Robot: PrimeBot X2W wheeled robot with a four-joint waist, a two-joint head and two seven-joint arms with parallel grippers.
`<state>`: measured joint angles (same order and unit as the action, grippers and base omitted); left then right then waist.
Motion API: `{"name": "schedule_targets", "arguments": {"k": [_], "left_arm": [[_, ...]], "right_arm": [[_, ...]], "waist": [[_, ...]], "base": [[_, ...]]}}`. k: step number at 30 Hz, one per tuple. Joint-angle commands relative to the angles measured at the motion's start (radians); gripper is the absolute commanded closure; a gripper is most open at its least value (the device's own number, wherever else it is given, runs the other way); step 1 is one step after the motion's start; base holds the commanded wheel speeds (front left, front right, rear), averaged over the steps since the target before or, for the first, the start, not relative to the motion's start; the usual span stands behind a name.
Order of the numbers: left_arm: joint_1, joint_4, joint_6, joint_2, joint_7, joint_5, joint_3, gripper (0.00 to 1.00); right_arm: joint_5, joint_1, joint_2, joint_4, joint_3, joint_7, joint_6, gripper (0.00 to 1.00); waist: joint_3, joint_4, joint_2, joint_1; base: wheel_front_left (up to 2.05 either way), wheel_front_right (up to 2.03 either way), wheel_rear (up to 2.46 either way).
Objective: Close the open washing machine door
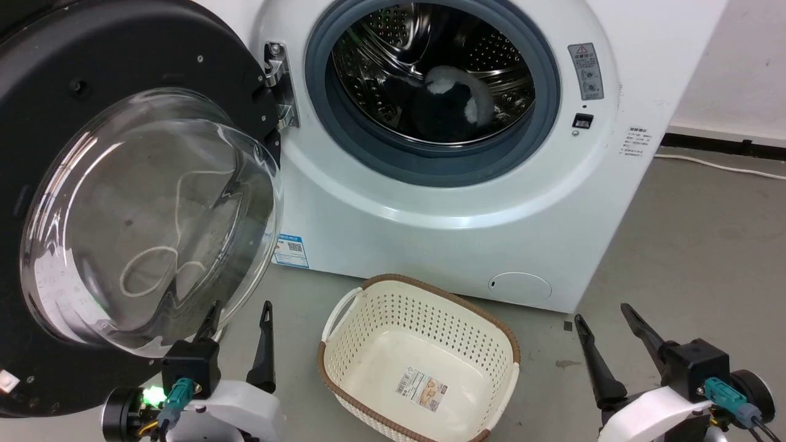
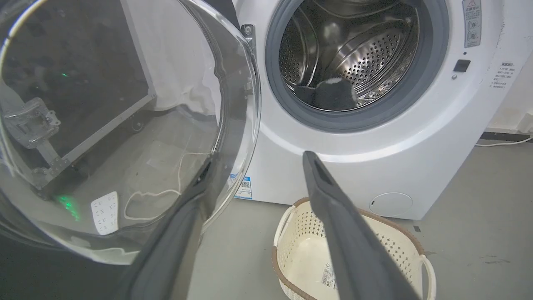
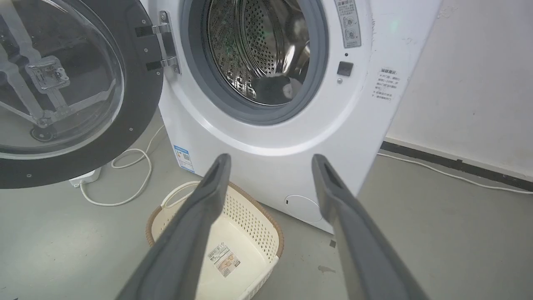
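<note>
The washing machine door (image 1: pixel 92 55) stands swung wide open on the left, its black rim around a bulging clear glass bowl (image 1: pixel 147 202), hung on a metal hinge (image 1: pixel 279 86). The door also appears in the left wrist view (image 2: pixel 125 125) and the right wrist view (image 3: pixel 141 87). My left gripper (image 1: pixel 239 314) is open just below the bowl's lower right edge. Its left finger (image 2: pixel 183 225) overlaps that edge, and I cannot tell whether it touches. My right gripper (image 1: pixel 602 314) is open and empty at the lower right, far from the door, and also appears in its wrist view (image 3: pixel 271 157).
The steel drum opening (image 1: pixel 430 92) with its grey rubber ring holds a dark and white garment (image 1: pixel 451 101). An empty cream basket (image 1: pixel 430 319) sits on the grey floor before the machine, between my grippers. A white cable (image 3: pixel 137 158) lies under the door, and another cable (image 1: pixel 706 162) runs along the right wall.
</note>
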<state>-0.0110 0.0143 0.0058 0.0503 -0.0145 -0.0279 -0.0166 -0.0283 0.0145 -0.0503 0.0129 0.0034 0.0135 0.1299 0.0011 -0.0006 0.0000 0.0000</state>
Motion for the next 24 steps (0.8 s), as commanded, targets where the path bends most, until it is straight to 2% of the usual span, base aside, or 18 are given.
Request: {"name": "schedule_targets", "arguments": {"k": [1, 24], "left_arm": [[-0.001, 0.005, 0.003, 0.0, -0.011, -0.009, -0.004, 0.0], [-0.007, 0.036, 0.008, 0.0, -0.067, -0.088, -0.047, 0.0]], "right_arm": [[-0.014, 0.007, 0.0, 0.003, 0.001, 0.012, 0.0, 0.0], [-0.1, 0.014, 0.0, 0.032, 0.025, 0.068, 0.0, 0.0]], "waist": [[0.0, 0.0, 0.0, 0.0], [0.008, -0.001, 0.0, 0.0]], "base": [[0.0, 0.0, 0.0], [0.0, 0.0, 0.0]]}}
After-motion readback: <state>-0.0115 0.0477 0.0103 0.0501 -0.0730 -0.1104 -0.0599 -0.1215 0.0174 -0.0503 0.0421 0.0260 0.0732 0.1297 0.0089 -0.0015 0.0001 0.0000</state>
